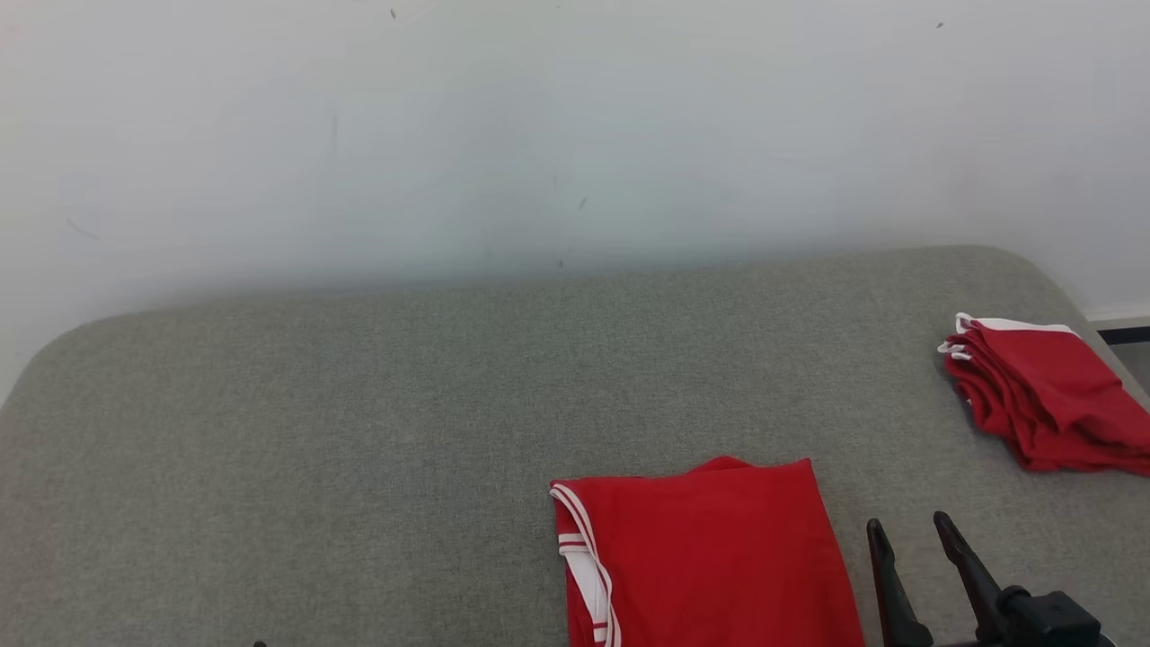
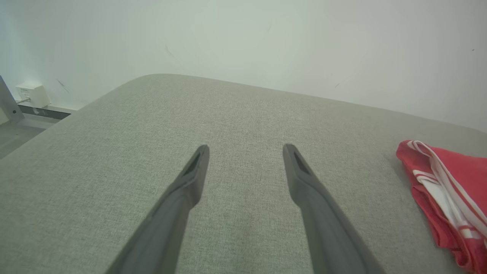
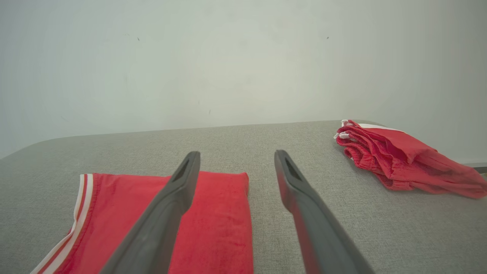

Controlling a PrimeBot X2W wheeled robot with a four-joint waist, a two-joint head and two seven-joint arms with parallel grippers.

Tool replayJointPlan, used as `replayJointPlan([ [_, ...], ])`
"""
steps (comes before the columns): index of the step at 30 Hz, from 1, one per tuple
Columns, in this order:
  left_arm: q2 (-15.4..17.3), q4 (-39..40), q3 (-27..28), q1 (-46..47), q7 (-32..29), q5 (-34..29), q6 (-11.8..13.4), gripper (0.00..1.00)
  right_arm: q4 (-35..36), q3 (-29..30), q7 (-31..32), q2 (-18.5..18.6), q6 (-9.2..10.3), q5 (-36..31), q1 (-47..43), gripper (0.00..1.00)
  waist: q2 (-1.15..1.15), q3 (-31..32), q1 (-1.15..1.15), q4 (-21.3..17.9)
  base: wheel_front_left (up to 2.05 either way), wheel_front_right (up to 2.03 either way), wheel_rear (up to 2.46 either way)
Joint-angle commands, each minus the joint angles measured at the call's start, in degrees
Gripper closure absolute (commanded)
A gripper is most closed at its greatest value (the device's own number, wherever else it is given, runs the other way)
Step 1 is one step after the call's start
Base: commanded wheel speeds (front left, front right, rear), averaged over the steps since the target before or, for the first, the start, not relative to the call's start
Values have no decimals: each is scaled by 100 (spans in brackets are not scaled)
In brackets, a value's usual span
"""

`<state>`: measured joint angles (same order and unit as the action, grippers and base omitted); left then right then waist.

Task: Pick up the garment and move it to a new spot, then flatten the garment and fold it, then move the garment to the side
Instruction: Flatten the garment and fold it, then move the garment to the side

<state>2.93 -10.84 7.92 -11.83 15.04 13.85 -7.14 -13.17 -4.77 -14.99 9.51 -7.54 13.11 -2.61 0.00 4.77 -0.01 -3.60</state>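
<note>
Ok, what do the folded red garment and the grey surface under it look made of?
Folded red garment: soft matte knit, likely jersey, judging by limp folds and white striped trim. Grey surface: matte woven upholstery cloth, by its fine flecked weave.

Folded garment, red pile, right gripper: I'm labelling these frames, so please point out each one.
folded garment [image 1: 710, 557]: head view, middle of its red top face.
red pile [image 1: 1047, 400]: head view, centre of the top layer.
right gripper [image 1: 907, 521]: head view, midway between its open fingertips.
</note>
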Motion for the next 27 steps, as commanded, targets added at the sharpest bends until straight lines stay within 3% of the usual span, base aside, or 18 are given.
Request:
replayJointPlan([
  [1,-7,35,25,-67,16,-47,-32,0,23,8,-21,-31,15,-32,-64,0,0,-5,1,-3,0,0,0],
  [27,-7,174,-17,-25,16,-162,-34,0,26,9,-22,-61,15,-42,-75,0,0,-30,1,52,0,0,0],
])
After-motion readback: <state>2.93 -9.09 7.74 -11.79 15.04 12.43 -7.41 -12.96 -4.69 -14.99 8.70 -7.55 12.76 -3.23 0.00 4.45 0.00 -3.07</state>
